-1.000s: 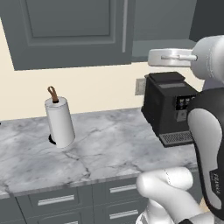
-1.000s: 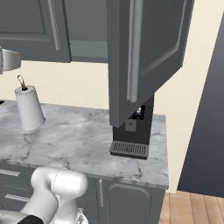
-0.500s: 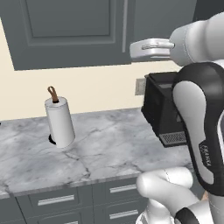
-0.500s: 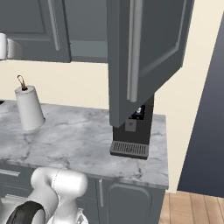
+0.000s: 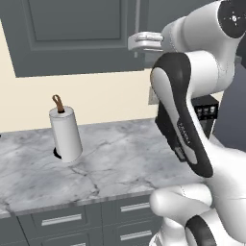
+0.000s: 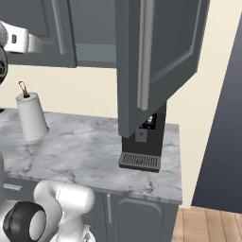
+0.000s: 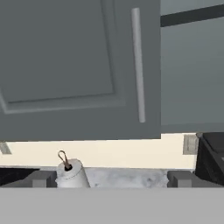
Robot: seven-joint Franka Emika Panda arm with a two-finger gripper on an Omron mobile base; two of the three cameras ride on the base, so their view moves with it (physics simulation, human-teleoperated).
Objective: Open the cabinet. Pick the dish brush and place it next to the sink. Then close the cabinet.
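So my hand [image 5: 136, 44] is up high in front of the cabinet [image 5: 72, 33], fingers spread wide, holding nothing. The right door [image 6: 156, 56] hangs open over the coffee machine [image 6: 142, 146]; the left door [image 7: 78, 65] looks shut, its long handle [image 7: 138, 65] right ahead of my hand.

Honestly, I can't spot the dish brush anywhere. What I can see of the inside past the handle looks bare, so it's probably behind that shut door.

Stuff that could go sideways: my fingers skid off that skinny handle if I come in crooked. If I pull it in a straight line instead of an arc, I could lose my hold on it. My elbow could also bump the open door next to the handle.
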